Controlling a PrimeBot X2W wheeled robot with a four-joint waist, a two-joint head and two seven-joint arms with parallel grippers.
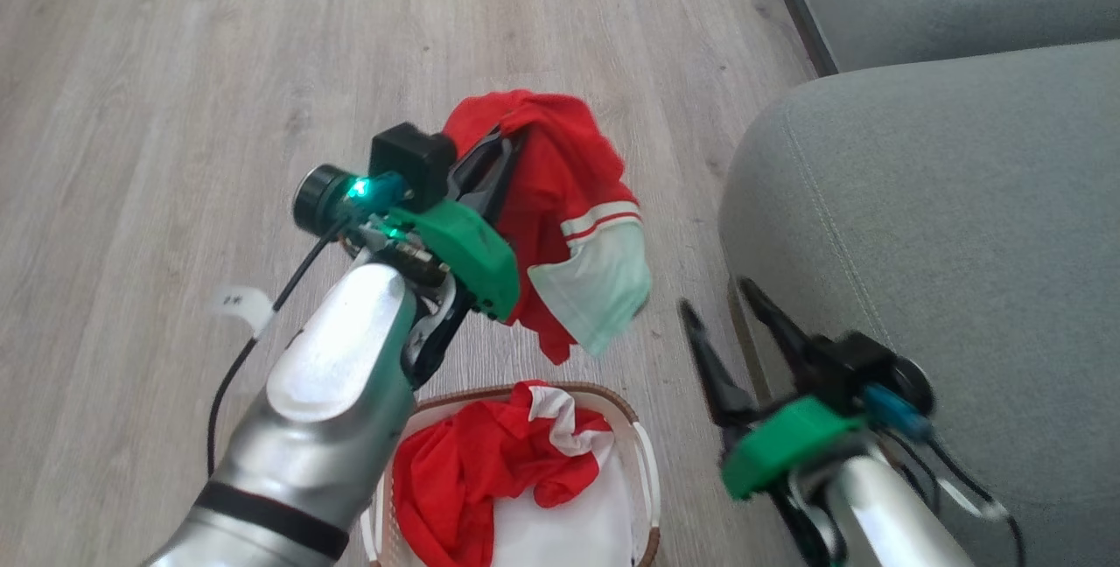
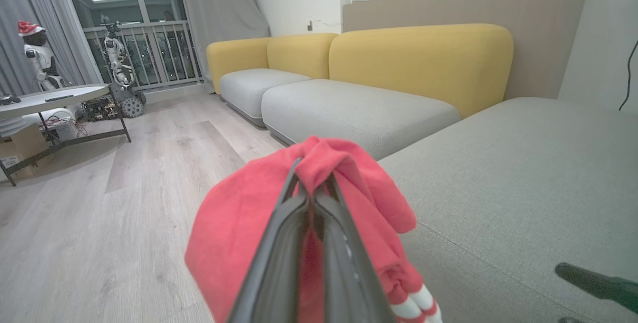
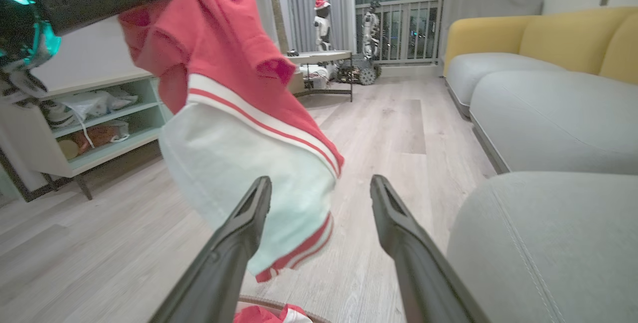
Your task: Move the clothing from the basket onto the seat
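Okay, so your left gripper (image 2: 314, 173) has its fingers clamped tight on a bunched fold of one red garment (image 1: 560, 191). In the left wrist view the cloth drapes over the fingertips on both sides.

In the head view that garment hangs free in the air near the middle of the frame, at about 12 o'clock from the basket (image 1: 612, 394). Its white panel and red-and-white striped band dangle toward 5 o'clock. It's clear of the basket rim and not touching the seat (image 1: 945, 226), and you can see the wood floor (image 1: 175, 112) under it.

The seat takes up the 3 o'clock side of the head view, grey-green, with a stitched seam running down its rounded corner. The held garment is at 9 o'clock from it, with a strip of floor between them.

The second red garment (image 1: 472, 462) lies crumpled in the basket, down at 6 o'clock in the head view, with a bit of white trim poking up at its 1 o'clock edge.

Your right gripper (image 1: 717, 297) sits at about 4 o'clock in the head view. Its fingers are spread apart and holding nothing, with the tips pointing toward 11 o'clock, just beside the seat's front edge. In the right wrist view the hanging garment's white panel sits right by the finger on the 9 o'clock side, and I can't tell if it's actually brushing it.
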